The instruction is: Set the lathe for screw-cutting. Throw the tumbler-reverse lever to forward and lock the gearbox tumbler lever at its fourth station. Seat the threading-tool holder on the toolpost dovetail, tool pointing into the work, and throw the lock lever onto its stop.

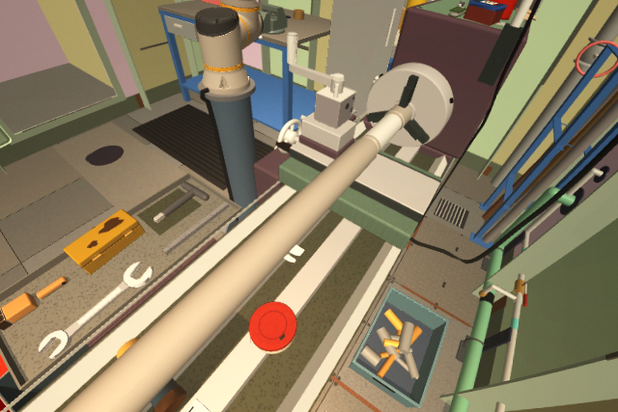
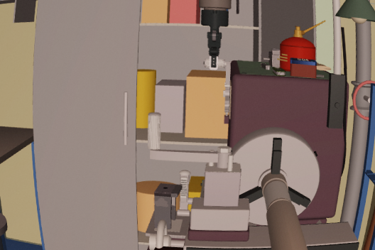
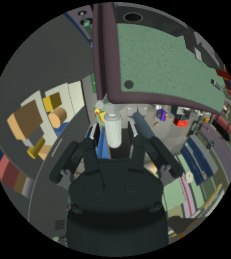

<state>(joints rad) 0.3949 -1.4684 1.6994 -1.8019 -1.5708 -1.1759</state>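
Note:
The tumbler-reverse lever's pale knurled handle sticks out at the upper left corner of the maroon headstock, and my open gripper straddles it from above, holding nothing. The toolpost stands on the carriage left of the chuck, with its long lock lever pointing left. A dark grey tool holder rests on the carriage left of the toolpost. The gearbox tumbler lever is in view, low down, left of the toolpost's upper part.
A long beige bar runs from the chuck along the lathe bed. A grey cabinet door stands open left of the gripper, with boxes on shelves behind. A red oil can sits on the headstock top.

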